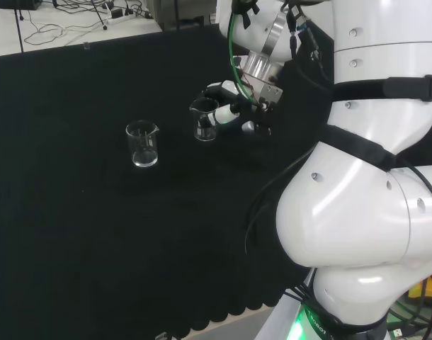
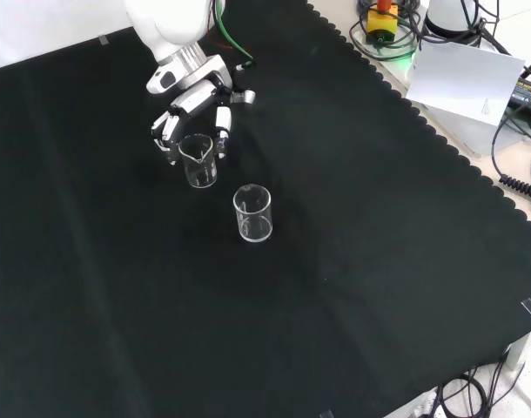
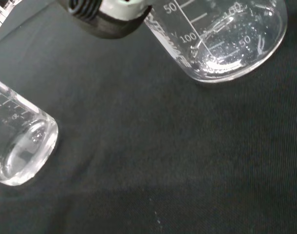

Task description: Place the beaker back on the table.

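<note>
Two clear glass beakers are on the black cloth. My hand (image 1: 232, 106) (image 2: 193, 108) has its fingers curled round the one with a spout (image 1: 204, 121) (image 2: 199, 161), which is upright with its base at or just above the cloth; I cannot tell whether it touches. The wrist view shows this held beaker (image 3: 229, 41) close up, empty, with a fingertip (image 3: 109, 14) against its wall. The second beaker (image 1: 142, 144) (image 2: 252, 213) (image 3: 17, 146) stands free and upright a short way off, left of the hand in the head view.
The arm's white links (image 1: 365, 184) take up the right of the head view. In the front view the cloth's scalloped edge (image 2: 396, 96) runs at upper right, with a white sheet (image 2: 466, 78) and cables beyond it.
</note>
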`<state>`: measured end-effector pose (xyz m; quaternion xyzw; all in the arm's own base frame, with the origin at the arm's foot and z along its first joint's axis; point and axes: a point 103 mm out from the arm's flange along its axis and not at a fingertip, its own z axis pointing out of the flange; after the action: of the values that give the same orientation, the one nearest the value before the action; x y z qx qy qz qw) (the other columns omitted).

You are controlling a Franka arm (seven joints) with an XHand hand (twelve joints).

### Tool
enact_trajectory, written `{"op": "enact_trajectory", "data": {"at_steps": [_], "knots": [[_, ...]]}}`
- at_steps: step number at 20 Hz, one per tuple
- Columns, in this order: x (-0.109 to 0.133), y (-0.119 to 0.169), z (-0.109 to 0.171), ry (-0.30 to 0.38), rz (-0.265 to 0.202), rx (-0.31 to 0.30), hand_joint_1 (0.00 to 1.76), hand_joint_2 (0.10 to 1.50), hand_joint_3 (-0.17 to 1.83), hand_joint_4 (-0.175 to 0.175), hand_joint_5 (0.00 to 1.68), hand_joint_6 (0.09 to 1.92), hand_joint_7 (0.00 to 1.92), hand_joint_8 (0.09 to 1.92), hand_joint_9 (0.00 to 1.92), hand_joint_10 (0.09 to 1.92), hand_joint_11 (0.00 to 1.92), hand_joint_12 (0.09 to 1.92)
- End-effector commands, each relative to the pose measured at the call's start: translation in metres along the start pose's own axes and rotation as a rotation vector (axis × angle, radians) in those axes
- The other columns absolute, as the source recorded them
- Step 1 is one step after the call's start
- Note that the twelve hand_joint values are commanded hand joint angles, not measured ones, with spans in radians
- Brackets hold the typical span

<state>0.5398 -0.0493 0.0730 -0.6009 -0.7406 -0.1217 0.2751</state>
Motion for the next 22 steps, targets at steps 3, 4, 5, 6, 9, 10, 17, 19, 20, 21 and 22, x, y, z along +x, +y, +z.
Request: {"op": "enact_trajectory", "data": {"at_steps": [3,4,5,6,9,10,17,19,20,21,22], "knots": [[0.013,-0.005,-0.018,-0.021,-0.004,-0.015,0.85,0.85,-0.17,-0.072,0.36,0.38,0.47,0.09,0.23,0.74,0.00,1.35],[0.016,-0.006,-0.021,-0.030,-0.003,-0.015,0.84,0.84,-0.17,-0.072,0.35,0.33,0.44,0.09,0.20,0.75,0.00,1.33],[0.019,-0.008,-0.023,-0.039,-0.003,-0.011,0.83,0.84,-0.17,-0.072,0.35,0.30,0.43,0.09,0.19,0.76,0.00,1.32],[0.023,-0.009,-0.024,-0.050,-0.001,-0.009,0.83,0.84,-0.17,-0.072,0.35,0.28,0.42,0.09,0.18,0.76,0.00,1.31],[0.030,-0.019,-0.037,-0.072,0.001,-0.010,0.82,0.83,-0.17,-0.072,0.35,0.23,0.39,0.09,0.16,0.77,0.00,1.29],[0.033,-0.023,-0.042,-0.079,0.004,-0.014,0.82,0.83,-0.17,-0.072,0.35,0.21,0.39,0.09,0.15,0.77,0.00,1.28],[0.054,-0.058,-0.072,-0.140,0.026,-0.047,0.81,0.83,-0.17,-0.072,0.34,0.17,0.38,0.09,0.15,0.77,0.00,1.27],[0.057,-0.068,-0.080,-0.146,0.033,-0.058,0.81,0.83,-0.17,-0.072,0.34,0.17,0.39,0.09,0.15,0.77,0.00,1.27],[0.058,-0.072,-0.083,-0.148,0.036,-0.060,0.80,0.83,-0.17,-0.072,0.34,0.17,0.39,0.09,0.15,0.77,0.00,1.27],[0.059,-0.076,-0.085,-0.150,0.040,-0.062,0.80,0.83,-0.17,-0.072,0.34,0.17,0.39,0.09,0.15,0.77,0.00,1.27],[0.060,-0.079,-0.087,-0.151,0.045,-0.062,0.80,0.83,-0.17,-0.073,0.34,0.17,0.39,0.09,0.15,0.77,0.00,1.27]]}}
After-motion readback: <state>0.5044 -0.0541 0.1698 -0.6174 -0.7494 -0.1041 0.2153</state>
